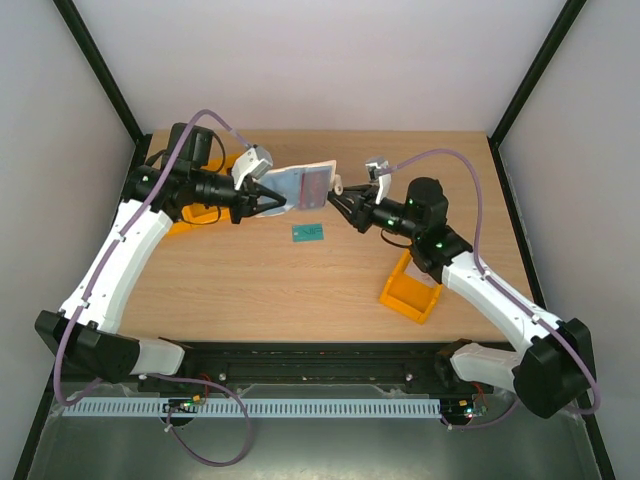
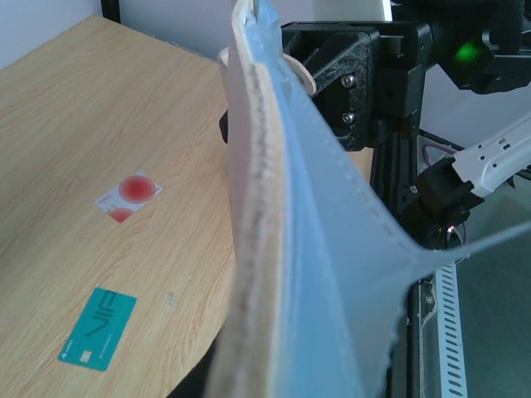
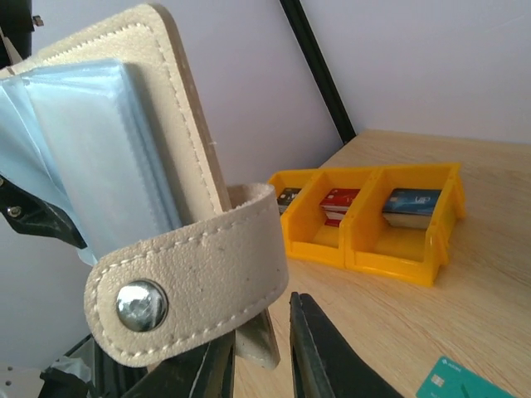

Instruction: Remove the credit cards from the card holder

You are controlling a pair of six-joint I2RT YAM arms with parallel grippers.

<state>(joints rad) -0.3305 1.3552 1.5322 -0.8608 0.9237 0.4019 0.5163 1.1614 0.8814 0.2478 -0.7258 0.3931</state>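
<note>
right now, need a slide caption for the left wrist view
Edge-on card holder held up, sleeves fanned open, with a teal card and a white red-circle card lying on the table

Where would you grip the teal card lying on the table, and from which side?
Probably take the teal card across its two long edges, coming straight down from above: it lies flat on the table, with no raised edge to pinch from the side.
</note>
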